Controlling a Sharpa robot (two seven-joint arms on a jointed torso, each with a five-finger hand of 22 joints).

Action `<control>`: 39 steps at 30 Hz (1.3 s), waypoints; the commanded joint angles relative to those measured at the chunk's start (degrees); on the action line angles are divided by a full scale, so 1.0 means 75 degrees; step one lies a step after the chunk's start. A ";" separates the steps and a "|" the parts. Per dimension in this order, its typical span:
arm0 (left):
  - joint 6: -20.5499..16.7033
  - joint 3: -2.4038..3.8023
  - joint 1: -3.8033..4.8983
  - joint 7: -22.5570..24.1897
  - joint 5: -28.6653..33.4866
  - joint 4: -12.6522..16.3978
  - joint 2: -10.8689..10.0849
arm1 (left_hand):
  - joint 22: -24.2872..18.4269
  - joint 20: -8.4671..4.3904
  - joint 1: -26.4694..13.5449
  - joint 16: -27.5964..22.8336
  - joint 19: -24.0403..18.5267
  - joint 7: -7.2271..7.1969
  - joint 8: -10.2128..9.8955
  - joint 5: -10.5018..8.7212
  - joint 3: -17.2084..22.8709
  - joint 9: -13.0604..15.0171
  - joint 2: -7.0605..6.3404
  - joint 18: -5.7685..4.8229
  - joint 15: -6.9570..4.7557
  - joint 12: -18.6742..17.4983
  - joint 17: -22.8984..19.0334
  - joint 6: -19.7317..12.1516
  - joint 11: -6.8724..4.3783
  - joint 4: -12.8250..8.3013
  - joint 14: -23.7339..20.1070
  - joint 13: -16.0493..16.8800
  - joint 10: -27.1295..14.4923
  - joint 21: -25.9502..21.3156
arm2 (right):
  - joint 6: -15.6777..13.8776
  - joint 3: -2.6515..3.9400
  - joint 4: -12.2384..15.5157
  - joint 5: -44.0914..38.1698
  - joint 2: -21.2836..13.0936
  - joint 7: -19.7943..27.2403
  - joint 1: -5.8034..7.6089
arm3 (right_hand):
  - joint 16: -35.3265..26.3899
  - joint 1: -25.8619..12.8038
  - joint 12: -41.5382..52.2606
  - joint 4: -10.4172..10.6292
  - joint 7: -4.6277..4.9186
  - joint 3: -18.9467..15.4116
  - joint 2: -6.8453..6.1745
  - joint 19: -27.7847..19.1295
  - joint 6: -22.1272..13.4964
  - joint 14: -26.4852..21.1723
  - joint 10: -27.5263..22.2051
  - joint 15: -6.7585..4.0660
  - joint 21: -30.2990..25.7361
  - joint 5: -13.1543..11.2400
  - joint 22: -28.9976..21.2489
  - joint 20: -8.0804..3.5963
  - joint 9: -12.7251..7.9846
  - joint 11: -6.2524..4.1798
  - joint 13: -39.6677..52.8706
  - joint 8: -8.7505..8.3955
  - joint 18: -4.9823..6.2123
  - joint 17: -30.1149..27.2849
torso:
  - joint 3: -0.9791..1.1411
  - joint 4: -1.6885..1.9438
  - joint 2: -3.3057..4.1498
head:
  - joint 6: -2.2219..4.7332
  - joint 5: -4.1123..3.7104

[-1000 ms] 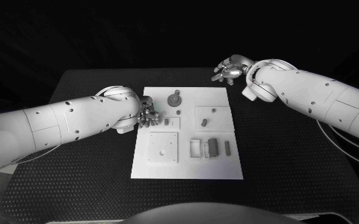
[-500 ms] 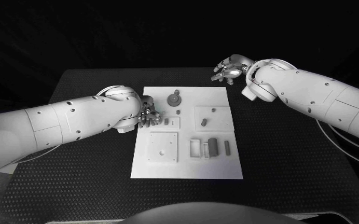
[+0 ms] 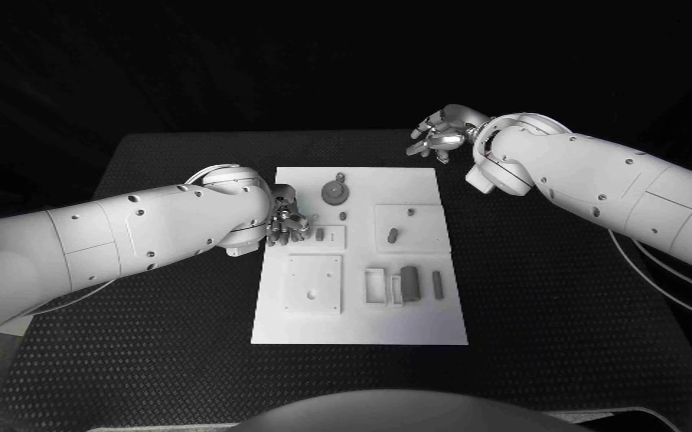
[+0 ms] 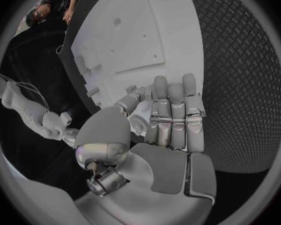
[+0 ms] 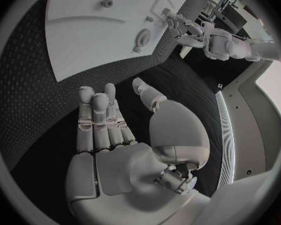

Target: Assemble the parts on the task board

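writing: no readable brand, label or text on anything as far as I can make out
task board (image 3: pixel 361 322): white plate lying flat in the middle of the black table (image 3: pixel 173 352), long side running away from the robot
parts: small grey pieces on the board. A round disc part (image 3: pixel 335 193) near the far edge, a small peg (image 3: pixel 395 236) on the right raised square, dark bars beside the near-right slots
square plate (image 3: pixel 315 284): raised square with a hole, near-left area of the board
left hand (image 3: pixel 284 222): at the board's left edge, about level with the middle row. In the left wrist view the fingers (image 4: pixel 175 115) lie straight and pressed side by side, thumb folded toward them; can't tell if anything is pinched in there
right hand (image 3: pixel 441 135): hovers over bare table past the board's far right corner, well apart from the parts. Fingers (image 5: pixel 97 120) are straight and loosely together, thumb apart, holding nothing
in the way: the left arm (image 3: pixel 130 237) covers table left of the board, not the parts themselves
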 commanded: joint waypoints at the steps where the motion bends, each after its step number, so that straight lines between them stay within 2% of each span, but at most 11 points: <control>1: 0.0359 -0.0054 -0.0068 -0.0133 -0.0063 -0.0043 -0.0013 | 0.0011 -0.0010 0.0026 0.0030 0.0001 -0.0021 0.0007 -0.0009 0.0044 -0.0009 -0.0042 -0.0104 -0.0029 0.0033 -0.0002 0.0034 -0.0031 -0.0018 -0.0033 0.0000 -0.0046 -0.0011 | 0.0088 0.0002 0.0018 -0.0060 -0.0004 0.0028 -0.0002 | 0.0034 -0.0005 0.0048 0.0032 0.0386 0.0002 0.0042 -0.0008 0.0000 -0.0041 -0.0077 -0.0029 -0.0030 0.0017 0.0138 -0.0067 -0.0011 0.0003 -0.0009 0.0042 0.0282 -0.0011 | -0.0005 0.0007 0.0002 | -0.0010 0.0002; 5: 0.0402 -0.0054 -0.0068 -0.0147 -0.0063 -0.0060 -0.0020 | 0.0017 -0.0010 0.0049 0.0038 -0.0002 -0.0030 0.0023 -0.0007 0.0041 -0.0010 -0.0019 -0.0103 -0.0027 0.0043 0.0000 0.0063 -0.0038 -0.0040 -0.0033 0.0003 -0.0044 -0.0009 | 0.0081 0.0002 0.0018 -0.0060 0.0000 0.0030 -0.0002 | 0.0034 -0.0005 0.0048 0.0032 0.0386 0.0003 0.0044 -0.0008 0.0000 -0.0041 -0.0077 -0.0029 -0.0030 0.0017 0.0138 -0.0067 -0.0012 0.0003 -0.0010 0.0042 0.0282 -0.0011 | -0.0003 0.0003 0.0001 | -0.0021 0.0002; 14: 0.0570 -0.0054 -0.0067 -0.0175 -0.0063 -0.0073 -0.0023 | 0.0045 -0.0007 0.0187 0.0070 -0.0002 -0.0048 0.0058 0.0058 0.0077 -0.0023 0.0196 -0.0101 -0.0023 0.0082 0.0009 0.0115 -0.0054 -0.0209 -0.0032 0.0013 -0.0039 -0.0005 | 0.0082 0.0002 0.0016 -0.0060 0.0004 0.0031 -0.0002 | 0.0034 -0.0006 0.0049 0.0033 0.0386 0.0002 0.0044 -0.0008 -0.0001 -0.0042 -0.0077 -0.0029 -0.0030 0.0017 0.0138 -0.0067 -0.0013 0.0003 -0.0011 0.0043 0.0282 -0.0012 | -0.0002 0.0001 -0.0001 | -0.0021 0.0005; 23: 0.0593 -0.0054 -0.0066 -0.0197 -0.0059 -0.0108 0.0002 | 0.0050 0.0000 0.0161 0.0072 -0.0002 -0.0044 0.0058 0.0059 0.0051 -0.0029 0.0177 -0.0107 -0.0018 0.0084 0.0008 0.0112 -0.0049 -0.0225 -0.0036 0.0011 -0.0045 -0.0006 | 0.0079 0.0002 0.0018 -0.0060 0.0003 0.0032 -0.0002 | 0.0035 -0.0006 0.0050 0.0033 0.0386 0.0003 0.0044 -0.0008 -0.0001 -0.0042 -0.0078 -0.0029 -0.0030 0.0017 0.0138 -0.0067 -0.0014 0.0003 -0.0012 0.0044 0.0282 -0.0013 | 0.0002 -0.0001 0.0000 | -0.0019 0.0004; 27: 0.0578 -0.0054 -0.0066 -0.0213 -0.0031 -0.0121 0.0018 | 0.0049 0.0004 0.0039 0.0061 -0.0010 -0.0034 0.0047 0.0019 -0.0008 -0.0051 0.0060 -0.0108 -0.0013 0.0079 -0.0005 0.0089 -0.0040 -0.0139 -0.0051 -0.0002 -0.0065 -0.0015 | 0.0075 0.0002 0.0018 -0.0060 0.0002 0.0033 -0.0002 | 0.0035 -0.0006 0.0051 0.0033 0.0386 0.0002 0.0043 -0.0009 -0.0002 -0.0042 -0.0078 -0.0029 -0.0030 0.0017 0.0138 -0.0067 -0.0014 0.0003 -0.0013 0.0044 0.0282 -0.0014 | 0.0004 -0.0006 0.0000 | -0.0021 0.0005; 29: 0.0574 -0.0054 -0.0066 -0.0208 -0.0029 -0.0124 0.0025 | 0.0048 0.0003 -0.0132 0.0055 -0.0021 -0.0023 0.0036 -0.0145 -0.0130 -0.0073 -0.0068 -0.0105 -0.0014 0.0078 -0.0017 0.0064 -0.0032 -0.0010 -0.0059 -0.0013 -0.0080 -0.0019 | 0.0075 0.0002 0.0017 -0.0060 0.0002 0.0033 -0.0002 | 0.0035 -0.0006 0.0051 0.0033 0.0386 0.0002 0.0043 -0.0009 -0.0002 -0.0042 -0.0078 -0.0029 -0.0030 0.0017 0.0138 -0.0067 -0.0014 0.0003 -0.0013 0.0044 0.0282 -0.0014 | 0.0005 -0.0005 -0.0002 | -0.0019 0.0002; 32: 0.0541 -0.0054 -0.0066 -0.0202 -0.0021 -0.0131 0.0033 | 0.0045 0.0003 -0.0232 0.0054 -0.0033 -0.0018 0.0031 -0.0155 -0.0222 -0.0087 -0.0125 -0.0103 -0.0017 0.0077 -0.0022 0.0052 -0.0028 0.0049 -0.0068 -0.0020 -0.0092 -0.0021 | 0.0075 0.0002 0.0018 -0.0060 0.0000 0.0033 -0.0002 | 0.0035 -0.0006 0.0051 0.0032 0.0386 0.0002 0.0042 -0.0009 -0.0002 -0.0043 -0.0078 -0.0029 -0.0030 0.0017 0.0138 -0.0067 -0.0015 0.0003 -0.0013 0.0044 0.0282 -0.0014 | 0.0005 -0.0006 -0.0001 | -0.0020 0.0001; 37: 0.0449 -0.0054 -0.0066 -0.0194 -0.0003 -0.0136 0.0037 | 0.0024 -0.0004 -0.0494 0.0050 -0.0049 -0.0006 0.0004 -0.0174 -0.0347 -0.0129 -0.0289 -0.0098 -0.0026 0.0079 -0.0038 0.0001 -0.0020 0.0317 -0.0082 -0.0035 -0.0112 -0.0024 | 0.0075 0.0002 0.0020 -0.0060 -0.0005 0.0032 -0.0002 | 0.0035 -0.0006 0.0052 0.0032 0.0386 0.0002 0.0042 -0.0009 -0.0003 -0.0043 -0.0078 -0.0029 -0.0031 0.0017 0.0138 -0.0067 -0.0015 0.0003 -0.0014 0.0045 0.0282 -0.0015 | 0.0005 -0.0004 0.0000 | -0.0017 -0.0005; 38: 0.0444 -0.0054 -0.0066 -0.0194 -0.0003 -0.0136 0.0037 | 0.0020 -0.0006 -0.0573 0.0051 -0.0052 -0.0005 0.0002 -0.0231 -0.0388 -0.0136 -0.0331 -0.0097 -0.0027 0.0081 -0.0041 -0.0003 -0.0019 0.0374 -0.0084 -0.0037 -0.0114 -0.0023 | 0.0075 0.0002 0.0020 -0.0060 -0.0005 0.0031 -0.0002 | 0.0035 -0.0006 0.0052 0.0032 0.0386 0.0002 0.0042 -0.0009 -0.0003 -0.0043 -0.0078 -0.0029 -0.0031 0.0017 0.0138 -0.0067 -0.0015 0.0003 -0.0014 0.0045 0.0282 -0.0015 | 0.0006 -0.0005 0.0001 | -0.0018 -0.0005; 39: 0.0444 -0.0054 -0.0066 -0.0193 -0.0003 -0.0137 0.0036 | 0.0012 -0.0010 -0.0648 0.0052 -0.0061 -0.0011 0.0001 -0.0575 -0.0420 -0.0146 -0.0386 -0.0091 -0.0039 0.0082 -0.0044 -0.0009 -0.0023 0.0442 -0.0090 -0.0041 -0.0123 -0.0025 | 0.0073 0.0002 0.0018 -0.0060 -0.0005 0.0031 -0.0002 | 0.0036 -0.0006 0.0052 0.0032 0.0386 0.0002 0.0042 -0.0009 -0.0003 -0.0043 -0.0078 -0.0029 -0.0031 0.0017 0.0138 -0.0067 -0.0016 0.0003 -0.0014 0.0045 0.0282 -0.0015 | 0.0003 -0.0004 0.0000 | -0.0024 -0.0004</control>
